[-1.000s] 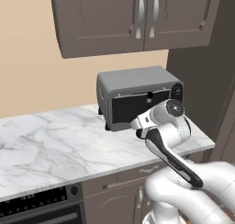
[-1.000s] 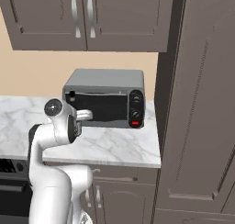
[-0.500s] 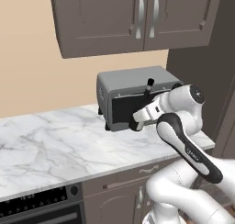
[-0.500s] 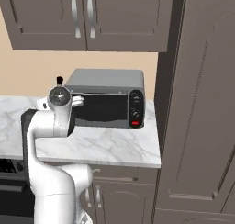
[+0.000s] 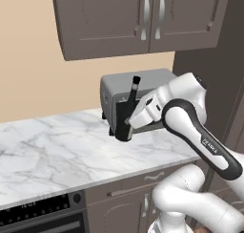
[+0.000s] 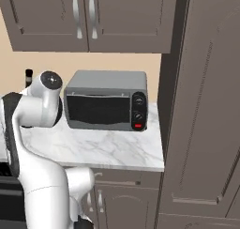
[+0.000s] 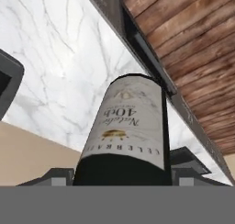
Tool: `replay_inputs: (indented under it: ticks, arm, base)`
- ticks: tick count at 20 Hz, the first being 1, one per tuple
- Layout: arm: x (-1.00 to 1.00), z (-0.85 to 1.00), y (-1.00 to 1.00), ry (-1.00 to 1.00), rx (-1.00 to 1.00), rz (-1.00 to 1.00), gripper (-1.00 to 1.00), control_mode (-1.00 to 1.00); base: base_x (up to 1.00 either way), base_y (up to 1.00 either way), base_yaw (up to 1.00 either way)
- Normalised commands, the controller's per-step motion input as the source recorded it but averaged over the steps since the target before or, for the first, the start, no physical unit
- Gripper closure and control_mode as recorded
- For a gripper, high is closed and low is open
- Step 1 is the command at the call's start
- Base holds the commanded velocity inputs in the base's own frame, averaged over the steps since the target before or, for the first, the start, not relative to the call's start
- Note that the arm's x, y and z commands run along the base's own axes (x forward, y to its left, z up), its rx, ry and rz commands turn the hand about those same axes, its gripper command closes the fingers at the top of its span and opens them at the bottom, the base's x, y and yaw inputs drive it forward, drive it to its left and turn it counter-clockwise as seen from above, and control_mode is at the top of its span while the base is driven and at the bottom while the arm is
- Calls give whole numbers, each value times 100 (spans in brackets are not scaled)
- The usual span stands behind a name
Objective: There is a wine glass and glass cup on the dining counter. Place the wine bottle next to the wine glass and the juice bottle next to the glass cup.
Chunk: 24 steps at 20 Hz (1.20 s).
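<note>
Closest in, on the hand view: the end effector (image 7: 120, 172) is clamped on the bottle (image 7: 126, 136), fingers (image 7: 53, 176) pressed to either side of the body just above the pale label. The lettering reads upside down here, so the camera is rolled over. The bottle's lower end points away toward the marble bench (image 7: 59, 62), with a strip of wood floor (image 7: 193, 39) beyond the bench edge.

Out to the left base view: the bottle (image 5: 127, 117) hangs above the bench (image 5: 57, 151), leaning slightly, neck and dark cap up, right in front of the toaster oven (image 5: 157, 81). No contact with the bench that I can see.

Handling, as I judge it: glass, stiff, heavy if full, smooth and prone to slip, with weight both above and below the grip. The body hold looks the right spot; the neck would let it swing. Keep it near upright and set it down softly, because glass on marble can crack.

Hard to make out: in the right base view the arm covers the bottle, leaving just the cap (image 6: 29, 74) poking up beside the shoulder. The end effector in the left base view (image 5: 129, 127) stands out against the dark glass, but finger placement there is unclear. The bottle's base is in plain sight there.
</note>
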Motion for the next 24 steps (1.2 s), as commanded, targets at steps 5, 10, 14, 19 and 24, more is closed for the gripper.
replay_inputs:
  ticks: [5, 10, 14, 19, 24]
  arm:
    - [-46, 25, 46, -7, -4, 21, 100, -100]
    - [-45, 18, 6, -14, -5, 24, 100, -100]
    - [-40, 4, 0, -10, -1, 18, 100, 100]
    - [0, 0, 0, 0, 0, 0, 100, 100]
    - [0, 0, 0, 0, 0, 0, 100, 100]
  base:
    - [0, 0, 0]
    - [0, 0, 0]
    - [-17, 0, 7]
    - [-68, 26, 39]
    - [-23, 49, 54]
